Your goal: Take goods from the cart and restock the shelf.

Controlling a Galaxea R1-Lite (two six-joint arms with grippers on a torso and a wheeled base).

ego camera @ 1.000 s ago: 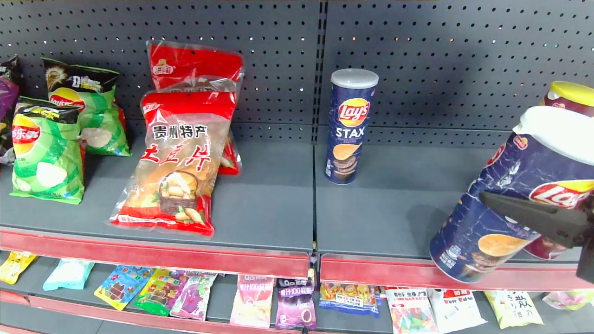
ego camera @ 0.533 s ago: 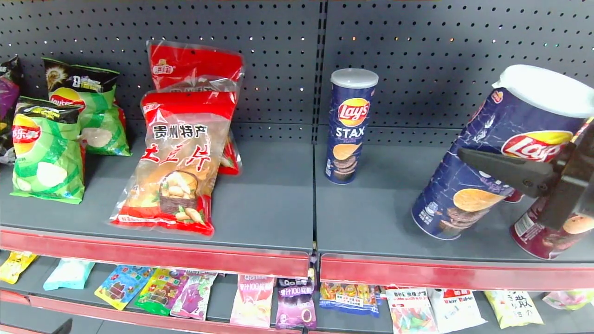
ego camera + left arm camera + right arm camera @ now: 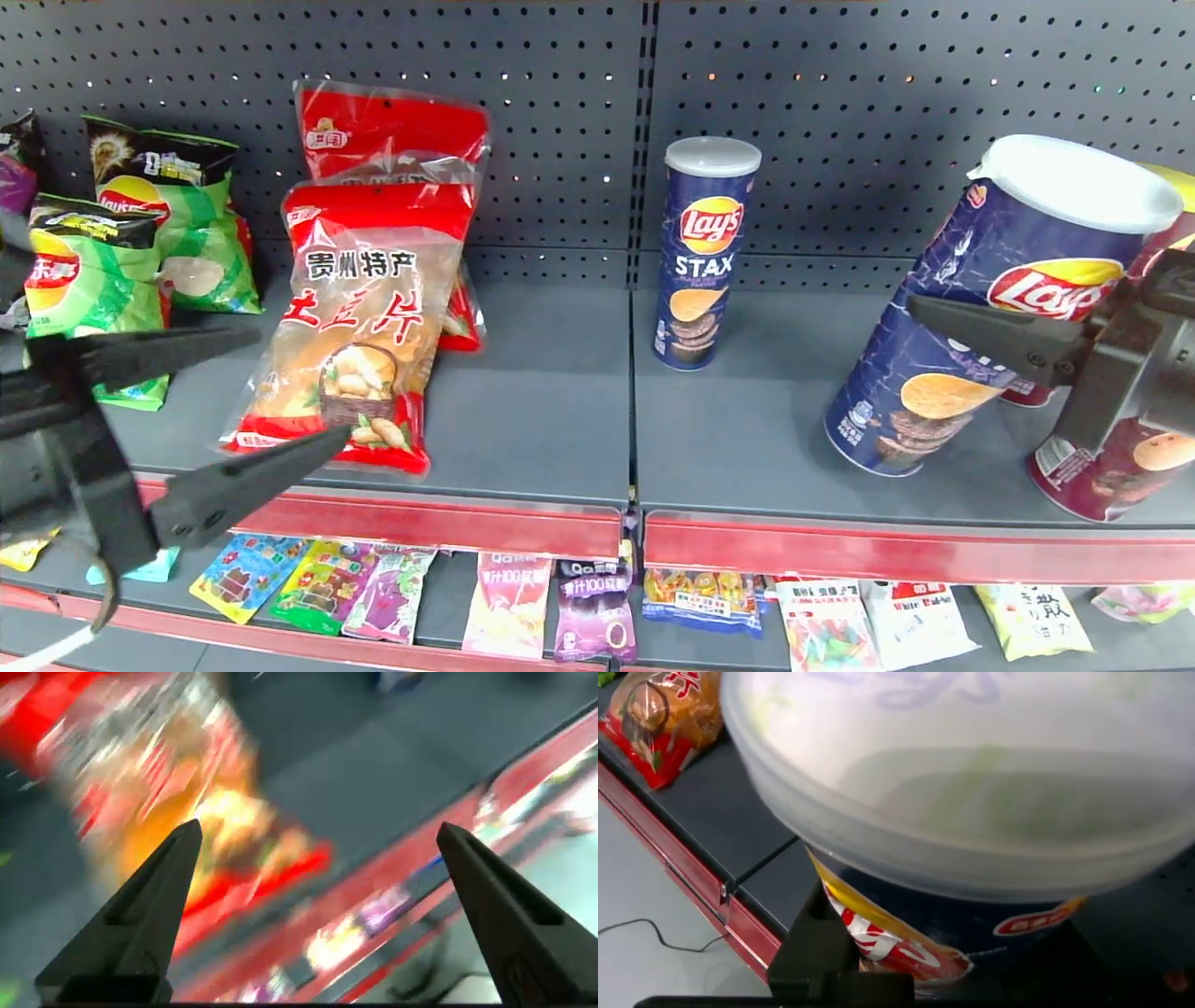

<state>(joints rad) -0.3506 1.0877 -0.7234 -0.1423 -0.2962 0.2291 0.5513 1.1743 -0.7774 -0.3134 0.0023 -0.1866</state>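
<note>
My right gripper [image 3: 990,317] is shut on a large dark blue chip can [image 3: 934,401] with a white lid [image 3: 971,793]. The can leans to the right over the right shelf board [image 3: 747,439], its bottom edge at or just above the board. A matching blue can [image 3: 705,252] stands upright near the back wall. A maroon can [image 3: 1111,467] stands right beside the held one. My left gripper [image 3: 301,383] is open at the lower left, in front of the red snack bag [image 3: 359,317]. In the left wrist view, the open left gripper [image 3: 318,840] has nothing between its fingers.
Green chip bags [image 3: 93,299] stand at the far left, and a second red bag [image 3: 392,126] leans on the pegboard. The shelf's red front lip [image 3: 794,551] runs below. Candy packets [image 3: 597,607] lie on the lower tier. Bare board lies between the two blue cans.
My right gripper moved the blue can inward over the right board. My left gripper rose into view at the lower left, open.
</note>
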